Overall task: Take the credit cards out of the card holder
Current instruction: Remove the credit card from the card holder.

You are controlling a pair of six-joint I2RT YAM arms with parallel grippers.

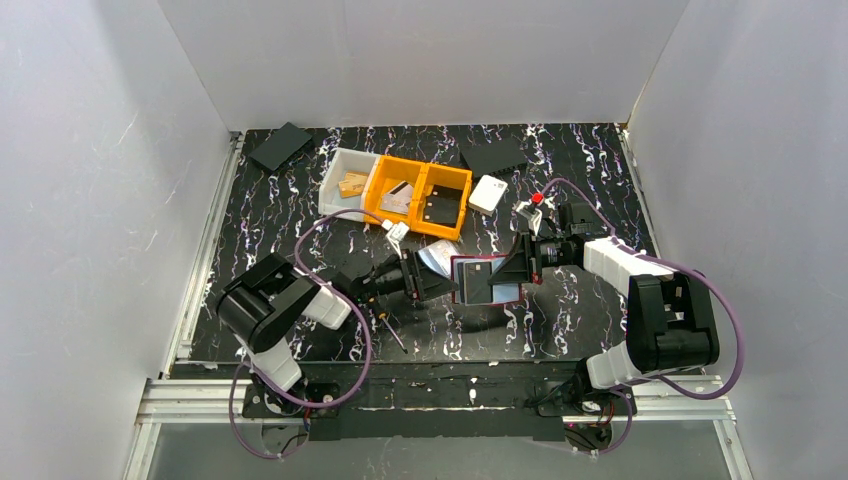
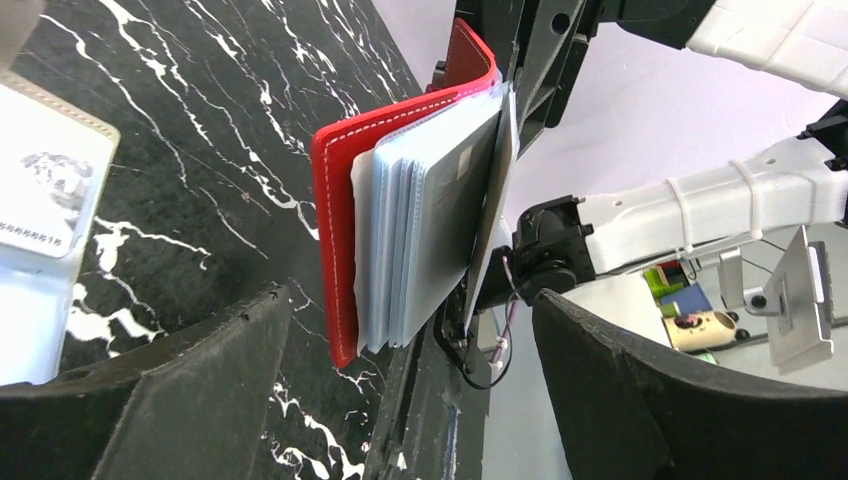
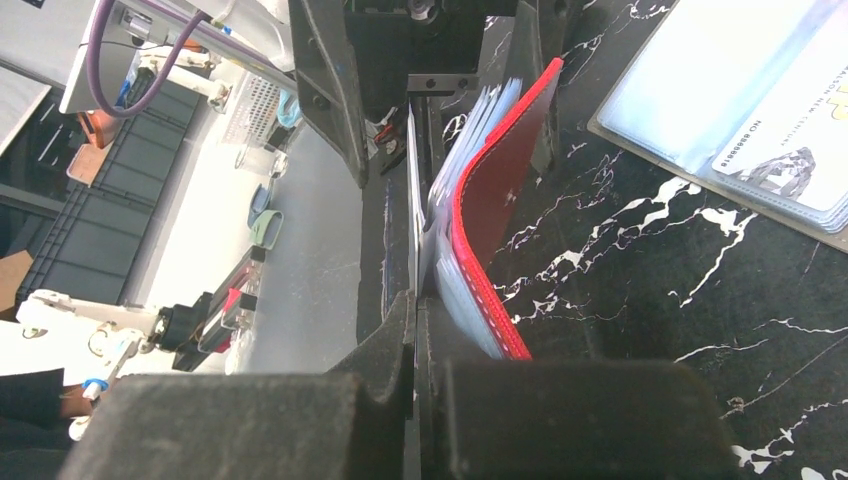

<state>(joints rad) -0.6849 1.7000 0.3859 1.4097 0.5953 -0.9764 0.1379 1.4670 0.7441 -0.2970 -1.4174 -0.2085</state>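
Note:
The red card holder (image 1: 487, 280) stands open on edge in the middle of the table, its clear sleeves (image 2: 400, 250) fanned out. A grey credit card (image 2: 455, 205) sits in an outer sleeve. My right gripper (image 3: 415, 330) is shut on a thin leaf at the holder's edge, beside the red cover (image 3: 495, 210). My left gripper (image 2: 410, 400) is open, its fingers (image 2: 200, 380) spread wide on either side of the sleeves without touching them. A booklet of clear card (image 1: 437, 256) sleeves lies flat on the table just behind the holder; the same booklet (image 3: 740, 100) shows in the right wrist view.
Behind stand a white bin (image 1: 348, 180) and two orange bins (image 1: 420, 195) with small items inside. A white card-like piece (image 1: 488, 193) and two black flat pieces (image 1: 280, 146) (image 1: 493, 155) lie further back. A thin tool (image 1: 392, 330) lies near the left arm.

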